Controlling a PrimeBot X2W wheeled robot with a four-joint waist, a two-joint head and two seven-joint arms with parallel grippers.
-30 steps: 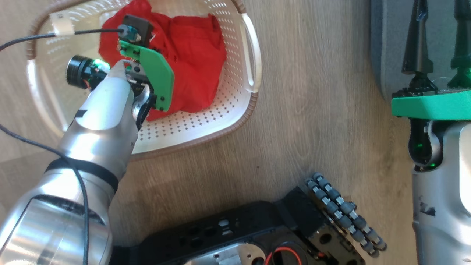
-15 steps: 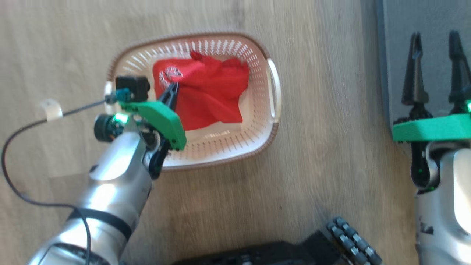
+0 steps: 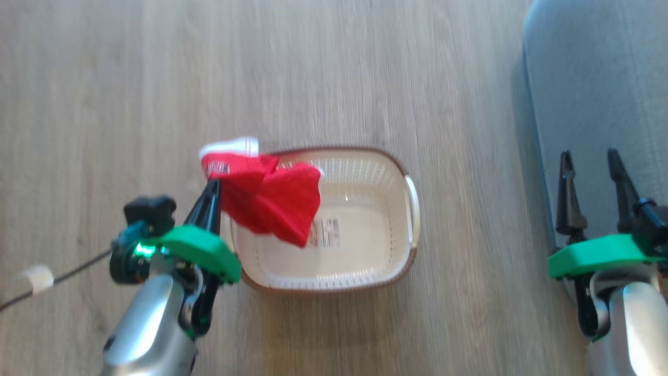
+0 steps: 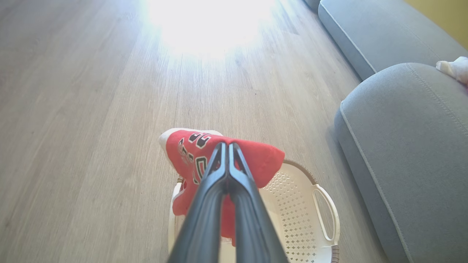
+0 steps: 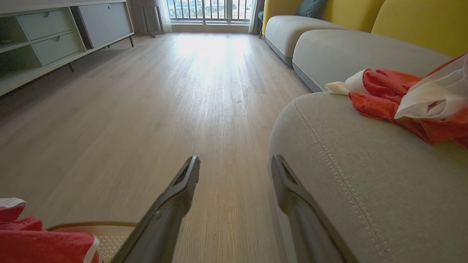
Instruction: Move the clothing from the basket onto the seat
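— Two big things first: your wood floor (image 3: 261, 78) runs across the head view, and the grey seat (image 3: 600, 104) takes the 2 o'clock corner.

— And the basket?

— Your basket (image 3: 365, 279) sits on the floor near 6 o'clock, well apart from the seat. A label sticker (image 3: 327, 232) shows on its bottom.

— Where's the clothing against my hand?

— One red garment (image 3: 266, 203) hangs above the basket's 10 o'clock rim. Your left gripper (image 3: 213, 184) comes at it from 7 o'clock, fingers pinched tight on its upper fold. From the tips the cloth drapes away toward 4 o'clock. In your left wrist view the fabric spreads to both sides of the tips, with its lettering at 10 o'clock of them.

— The other piece?

— You have a second red garment (image 5: 395, 95), with white parts, lying on top of the seat, at 2 o'clock in your right wrist view. Your right gripper (image 3: 588, 153) stands wide and holds nothing, its fingers over the seat's near edge.
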